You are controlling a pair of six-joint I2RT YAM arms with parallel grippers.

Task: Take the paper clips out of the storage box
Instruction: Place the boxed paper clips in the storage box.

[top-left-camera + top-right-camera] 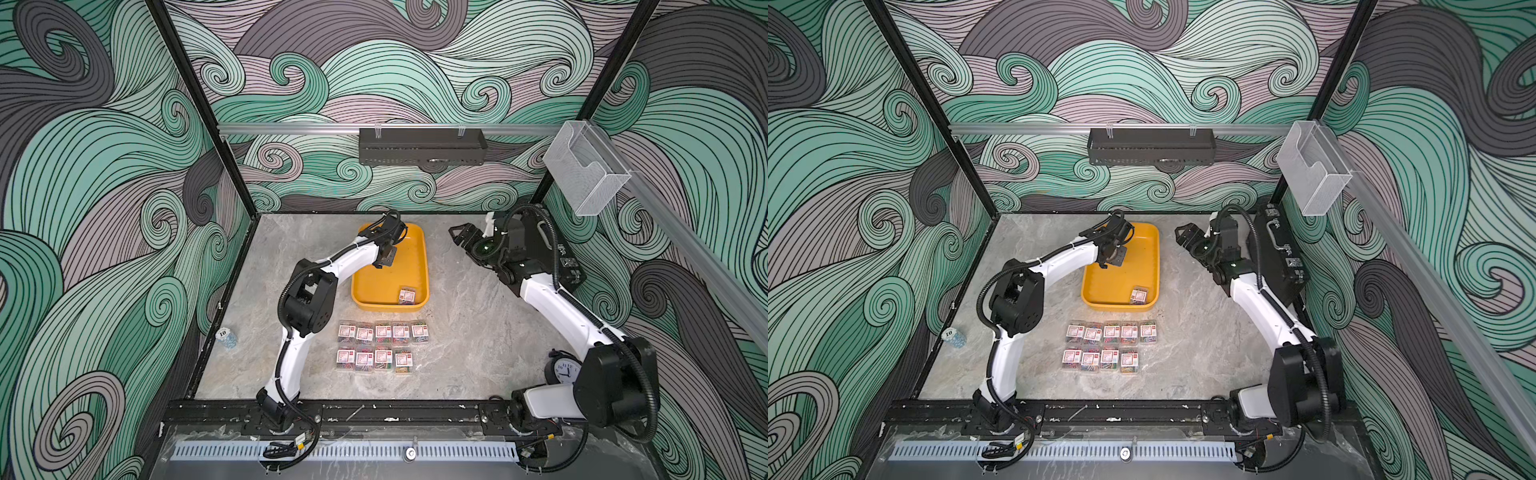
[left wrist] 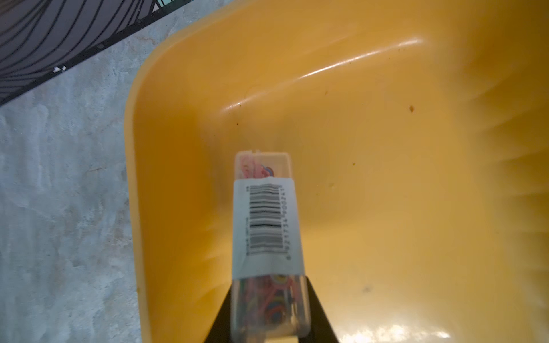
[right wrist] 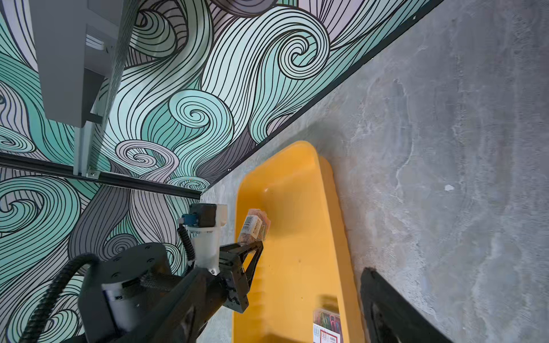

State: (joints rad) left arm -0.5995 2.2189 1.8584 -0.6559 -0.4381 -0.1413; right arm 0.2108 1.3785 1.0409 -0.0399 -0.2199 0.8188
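Observation:
The yellow storage box (image 1: 382,286) (image 1: 1117,286) lies at the back middle of the table. My left gripper (image 1: 386,259) (image 2: 270,311) hangs over its left part, shut on one clear box of paper clips (image 2: 267,222) (image 3: 255,227), held on edge with the barcode label towards the wrist camera. One more box of paper clips (image 1: 407,296) (image 1: 1138,296) (image 3: 326,326) rests in the tray's near right corner. Several boxes (image 1: 382,345) (image 1: 1111,345) lie in two rows on the table in front of the tray. My right gripper (image 1: 461,235) (image 1: 1185,232) is open and empty, raised to the right of the tray.
A black briefcase (image 1: 569,257) lies along the right wall behind my right arm. A black clock (image 1: 563,370) stands near the right arm's base. A small stack of chips (image 1: 226,337) sits at the table's left edge. A mesh bin (image 1: 582,166) hangs on the right wall.

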